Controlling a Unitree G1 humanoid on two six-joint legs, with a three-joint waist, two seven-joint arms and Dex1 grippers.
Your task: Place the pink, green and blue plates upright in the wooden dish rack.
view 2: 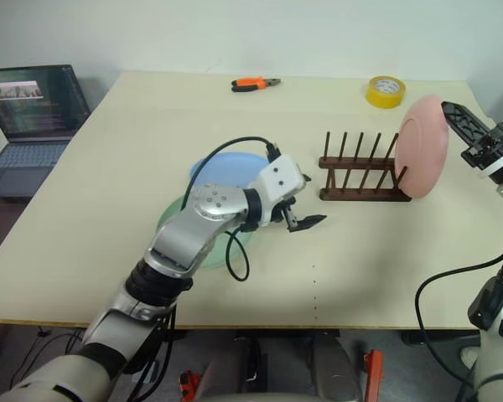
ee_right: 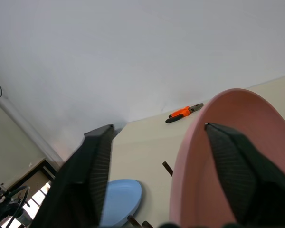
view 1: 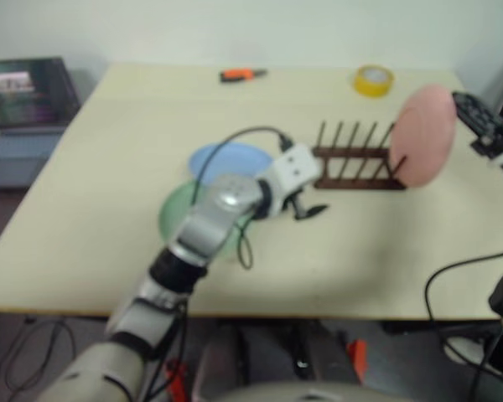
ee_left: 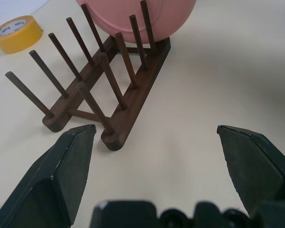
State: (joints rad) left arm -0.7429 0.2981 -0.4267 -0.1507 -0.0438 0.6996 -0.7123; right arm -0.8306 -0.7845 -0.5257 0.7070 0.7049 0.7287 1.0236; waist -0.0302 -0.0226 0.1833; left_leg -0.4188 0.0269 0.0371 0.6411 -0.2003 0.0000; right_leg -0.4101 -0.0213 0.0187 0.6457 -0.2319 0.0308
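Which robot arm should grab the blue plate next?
Probably the left. Its open gripper hovers right beside the blue plate and green plate, while the right gripper is at the pink plate standing in the rack.

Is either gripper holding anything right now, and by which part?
Nothing. Right gripper stands open around the pale pink plate's rim; left gripper is open.

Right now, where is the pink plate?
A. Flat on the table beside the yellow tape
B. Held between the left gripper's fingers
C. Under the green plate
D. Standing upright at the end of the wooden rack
D: the pink plate stands on edge at the end of the wooden rack nearest the right gripper, while the blue plate and green plate lie flat on the table.
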